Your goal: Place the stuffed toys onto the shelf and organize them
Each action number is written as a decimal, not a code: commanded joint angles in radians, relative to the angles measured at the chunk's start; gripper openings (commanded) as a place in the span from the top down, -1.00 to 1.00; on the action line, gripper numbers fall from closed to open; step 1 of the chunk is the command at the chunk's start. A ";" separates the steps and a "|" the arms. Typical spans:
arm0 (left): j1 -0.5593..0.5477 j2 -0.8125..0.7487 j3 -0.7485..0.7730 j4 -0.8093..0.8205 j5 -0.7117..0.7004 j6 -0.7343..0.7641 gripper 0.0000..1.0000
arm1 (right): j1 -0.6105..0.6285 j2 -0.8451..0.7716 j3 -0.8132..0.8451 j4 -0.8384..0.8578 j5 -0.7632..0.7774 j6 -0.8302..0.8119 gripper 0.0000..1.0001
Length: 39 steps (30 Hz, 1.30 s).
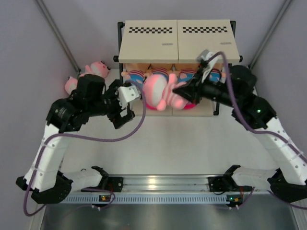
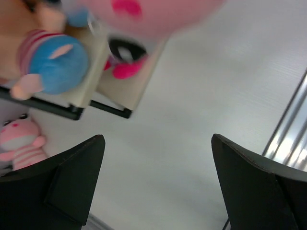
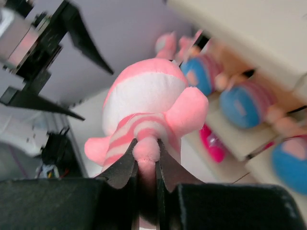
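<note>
Pink striped toy hangs by one limb in my clamped right gripper, left gripper gaping empty; I fear it slips or topples shelved dolls.

From where I stand, the left arm climbs from its base on the near side, folds sharply at the elbow and turns its wrist inward. This leaves the left end effector facing the middle, its two black fingers spread wide with nothing between them. The right arm comes up from its own base much the same way, bends at the elbow and stretches across toward the left arm. The right end effector has its jaws pinched tight on a small limb of a pink striped toy, carrying it out ahead of the wrist
</note>
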 commanded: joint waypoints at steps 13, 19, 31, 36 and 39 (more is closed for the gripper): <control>0.111 -0.004 0.089 0.193 -0.509 -0.202 -0.97 | -0.341 0.177 0.394 0.163 0.798 0.277 1.00; 0.143 0.026 0.047 0.257 -0.635 -0.220 -0.97 | -0.445 0.229 0.306 0.213 0.692 0.487 1.00; 0.195 0.007 -0.010 0.299 -0.732 -0.199 -0.97 | -0.470 0.237 0.259 0.223 0.608 0.501 0.34; 0.269 0.045 -0.001 0.322 -0.666 -0.183 -0.97 | -0.470 0.191 0.259 0.201 0.606 0.449 -0.42; 0.371 0.111 0.023 0.326 -0.554 -0.208 -0.97 | -0.470 0.169 0.280 0.186 0.609 0.377 -0.61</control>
